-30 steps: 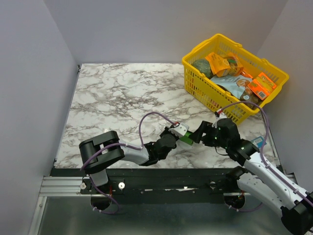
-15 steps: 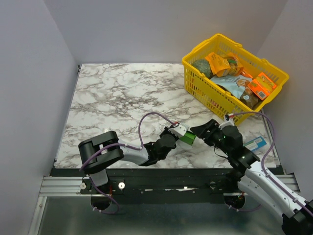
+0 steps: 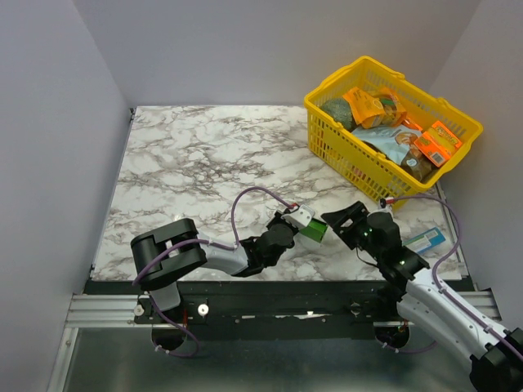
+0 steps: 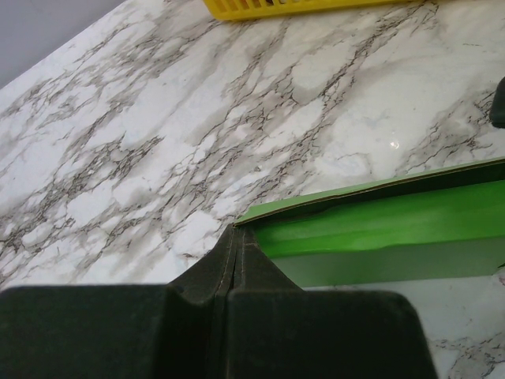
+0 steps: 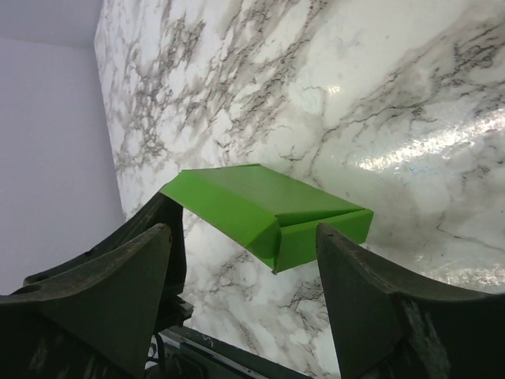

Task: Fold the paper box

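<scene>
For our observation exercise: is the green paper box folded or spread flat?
Folded: the paper box has a top panel creased down into side walls, with a hollow inside showing.

My end effector (image 4: 234, 264) is closed, its fingers pressed together on one corner of the green paper box (image 4: 379, 217). The box runs off to my right over the marble desk (image 4: 158, 158). Ahead lies the rim of a yellow basket (image 4: 284, 6). A dark shape at far right cannot be identified.
</scene>
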